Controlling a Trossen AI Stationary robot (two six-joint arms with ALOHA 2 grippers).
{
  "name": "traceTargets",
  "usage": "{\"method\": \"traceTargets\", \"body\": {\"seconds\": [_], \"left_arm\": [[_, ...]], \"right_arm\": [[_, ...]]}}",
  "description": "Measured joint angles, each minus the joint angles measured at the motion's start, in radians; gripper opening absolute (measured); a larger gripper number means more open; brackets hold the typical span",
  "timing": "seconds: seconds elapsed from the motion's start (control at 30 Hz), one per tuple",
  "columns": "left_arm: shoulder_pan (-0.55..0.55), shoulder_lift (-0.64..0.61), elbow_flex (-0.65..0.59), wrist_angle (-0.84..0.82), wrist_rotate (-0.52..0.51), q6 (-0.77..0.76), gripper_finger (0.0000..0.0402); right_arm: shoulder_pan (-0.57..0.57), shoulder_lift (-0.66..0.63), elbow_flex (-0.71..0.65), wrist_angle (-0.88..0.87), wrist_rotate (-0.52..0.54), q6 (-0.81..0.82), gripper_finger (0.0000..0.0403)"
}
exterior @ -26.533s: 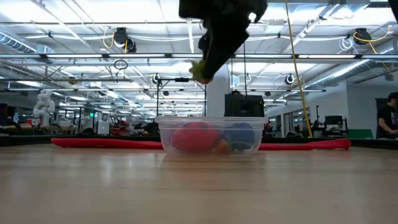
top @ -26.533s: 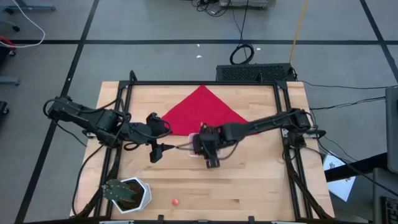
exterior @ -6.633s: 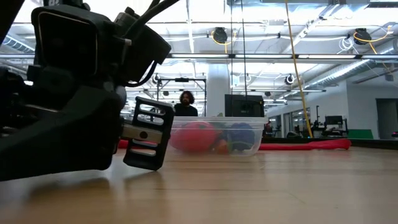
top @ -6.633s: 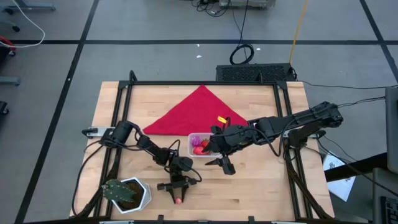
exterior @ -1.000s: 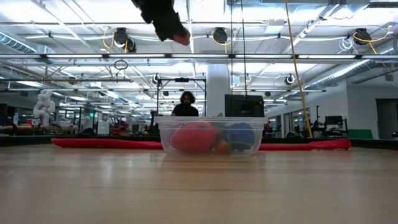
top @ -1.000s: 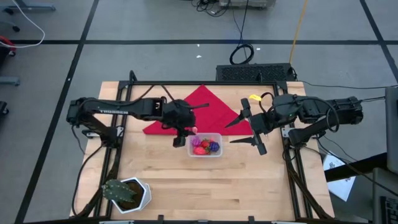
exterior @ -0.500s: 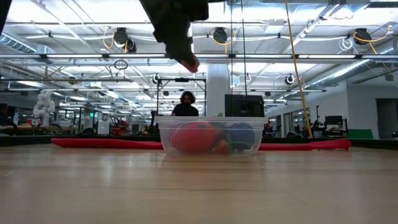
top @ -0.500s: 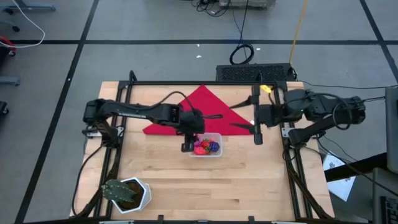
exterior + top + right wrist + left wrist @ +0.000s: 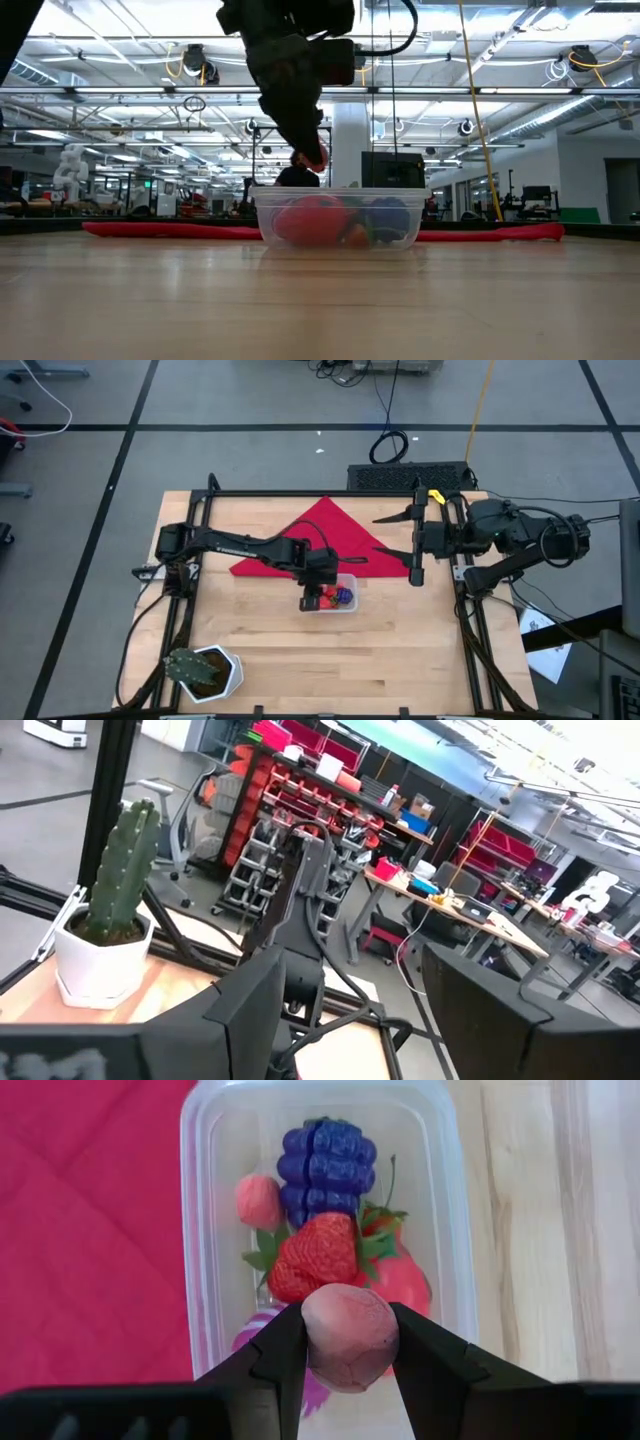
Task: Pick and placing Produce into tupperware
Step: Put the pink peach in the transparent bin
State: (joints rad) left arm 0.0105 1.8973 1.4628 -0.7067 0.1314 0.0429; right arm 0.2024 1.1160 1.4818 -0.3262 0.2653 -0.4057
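The left tool (image 9: 345, 1342) grips a pink ball (image 9: 349, 1337) just above the tub (image 9: 448, 1200), mid-counter beside the red cloth (image 9: 320, 530). Placing step: next, lower slightly and release. The right tool (image 9: 413, 548) waits open at the counter's right edge.

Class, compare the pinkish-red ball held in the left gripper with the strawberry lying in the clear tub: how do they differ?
The ball is smooth, round and dull pink; the strawberry is dimpled, tapered, brighter red, with green leaves. The ball is pinched in the left gripper above the tub; the strawberry lies loose inside. Both are small toy produce.
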Motion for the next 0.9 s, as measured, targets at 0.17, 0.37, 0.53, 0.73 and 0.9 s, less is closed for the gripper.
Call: {"method": "traceTargets", "body": {"seconds": [0.17, 0.37, 0.53, 0.73, 0.9], "left_arm": [[0.000, 0.015, 0.000, 0.010, 0.002, 0.003, 0.0129], [0.001, 0.013, 0.000, 0.028, 0.002, 0.003, 0.0129], [0.001, 0.024, -0.001, 0.029, 0.001, 0.004, 0.0129], [0.005, 0.022, 0.000, 0.046, -0.001, 0.014, 0.0129], [0.016, 0.022, -0.001, 0.064, -0.002, 0.014, 0.0129]], "right_arm": [[0.000, 0.000, 0.000, 0.000, 0.000, 0.000, 0.0228], [0.000, 0.000, 0.000, 0.000, 0.000, 0.000, 0.0228], [0.000, 0.000, 0.000, -0.001, 0.000, 0.000, 0.0228], [0.000, 0.000, 0.001, -0.017, 0.000, 0.024, 0.0228], [0.000, 0.000, 0.001, -0.024, 0.000, 0.026, 0.0228]]}}
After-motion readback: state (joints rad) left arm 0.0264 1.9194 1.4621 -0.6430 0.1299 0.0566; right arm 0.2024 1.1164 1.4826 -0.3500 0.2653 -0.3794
